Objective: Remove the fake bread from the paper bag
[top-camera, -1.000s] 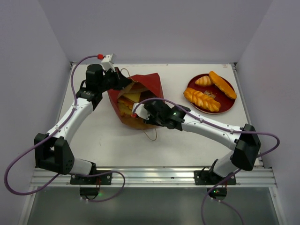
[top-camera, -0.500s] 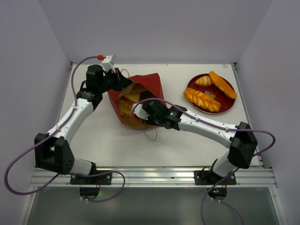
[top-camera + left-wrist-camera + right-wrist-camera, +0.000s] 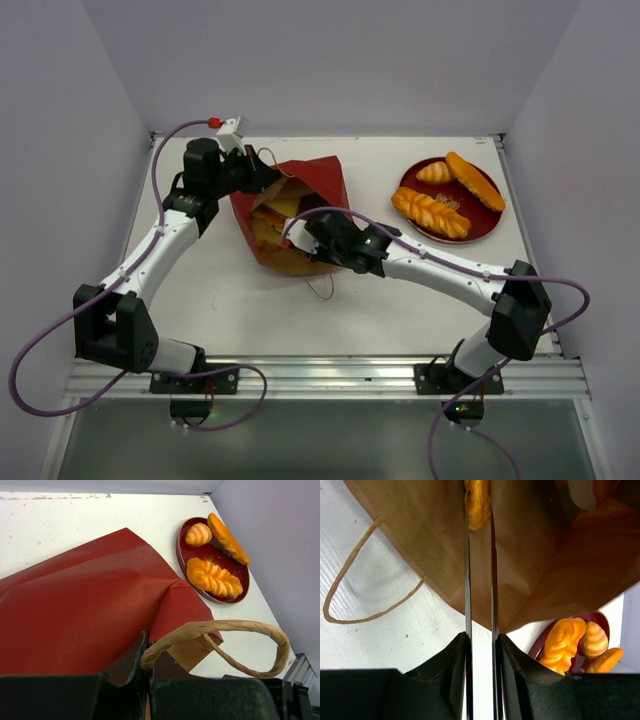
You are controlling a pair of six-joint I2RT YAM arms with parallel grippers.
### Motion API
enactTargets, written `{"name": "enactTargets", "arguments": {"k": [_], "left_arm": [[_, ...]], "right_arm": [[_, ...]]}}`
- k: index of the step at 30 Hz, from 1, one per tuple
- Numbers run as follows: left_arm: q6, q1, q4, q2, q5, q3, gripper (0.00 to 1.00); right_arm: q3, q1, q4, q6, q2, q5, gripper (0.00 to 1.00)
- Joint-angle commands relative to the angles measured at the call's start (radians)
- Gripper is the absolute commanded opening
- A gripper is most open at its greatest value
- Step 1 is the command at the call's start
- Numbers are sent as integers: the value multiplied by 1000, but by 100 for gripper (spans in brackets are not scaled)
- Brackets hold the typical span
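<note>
Paper bag (image 3: 312,180) lies on its side on the table (image 3: 400,295), mouth open; dark-red plate (image 3: 482,230) sits well apart to its right, carrying three pastries (image 3: 432,212); left gripper (image 3: 146,650) is clenched on the bag's rim by a handle (image 3: 240,629); right gripper (image 3: 480,515), inside the mouth, pinches one piece of fake bread (image 3: 479,500).

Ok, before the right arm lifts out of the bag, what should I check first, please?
1. Left gripper shut on paper bag rim, mouth held open: ok.
2. Bread piece between the jaws of right gripper: ok.
3. Grip firm enough to lift: cannot tell.
4. Loose handle apart from the right jaws: ok.
5. Plate has bare room for one more: ok.
</note>
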Motion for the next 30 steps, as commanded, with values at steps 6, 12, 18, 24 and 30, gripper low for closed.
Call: {"name": "enactTargets", "arguments": {"k": [6, 12, 18, 24, 30], "left_arm": [[-3, 4, 24, -11, -26, -9, 0], [-17, 4, 31, 3, -35, 7, 0], [-19, 4, 27, 7, -43, 16, 0], [-23, 4, 27, 12, -48, 16, 0], [-22, 4, 26, 18, -60, 24, 0]], "right_arm": [[20, -44, -34, -11, -229, -85, 0], [2, -70, -63, -20, -329, -145, 0], [-49, -100, -63, -22, -387, -160, 0], [-62, -123, -91, -10, -424, -225, 0], [-87, -152, -133, -20, -507, -271, 0]]}}
